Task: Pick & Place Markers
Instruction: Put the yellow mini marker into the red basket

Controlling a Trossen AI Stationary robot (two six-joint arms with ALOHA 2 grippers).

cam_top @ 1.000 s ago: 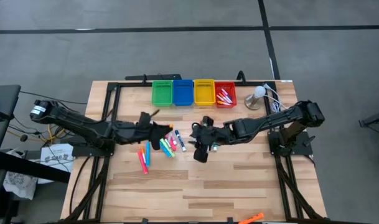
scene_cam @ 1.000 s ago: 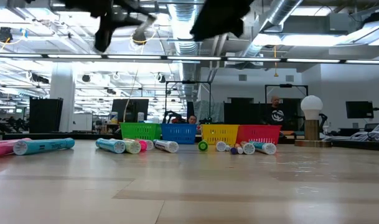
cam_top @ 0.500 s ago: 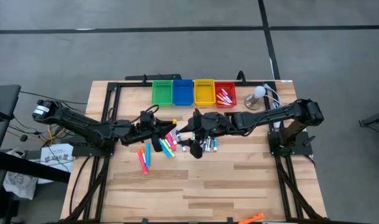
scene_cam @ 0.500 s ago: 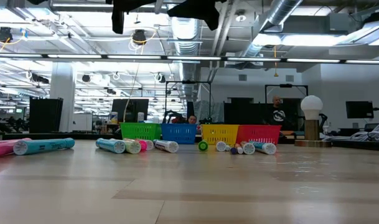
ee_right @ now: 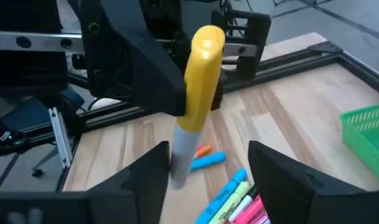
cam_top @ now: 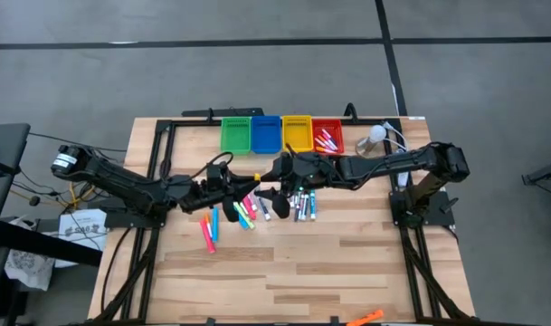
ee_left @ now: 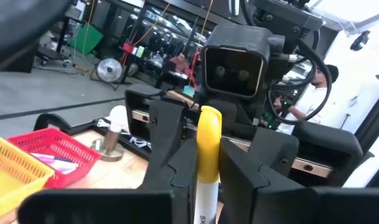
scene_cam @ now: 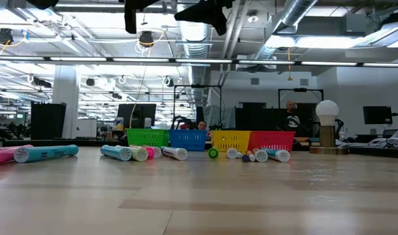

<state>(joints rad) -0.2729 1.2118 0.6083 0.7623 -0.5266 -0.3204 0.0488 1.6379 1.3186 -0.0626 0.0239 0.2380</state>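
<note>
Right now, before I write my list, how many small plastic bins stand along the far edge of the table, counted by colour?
green plastic mesh bin: 1
blue plastic mesh bin: 1
yellow plastic mesh bin: 1
red plastic mesh bin: 1
Total: 4

2 matte black jointed arms, black cables trailing along them; left gripper shows blocky angular fingers, right gripper likewise black, wedge-shaped.
</note>
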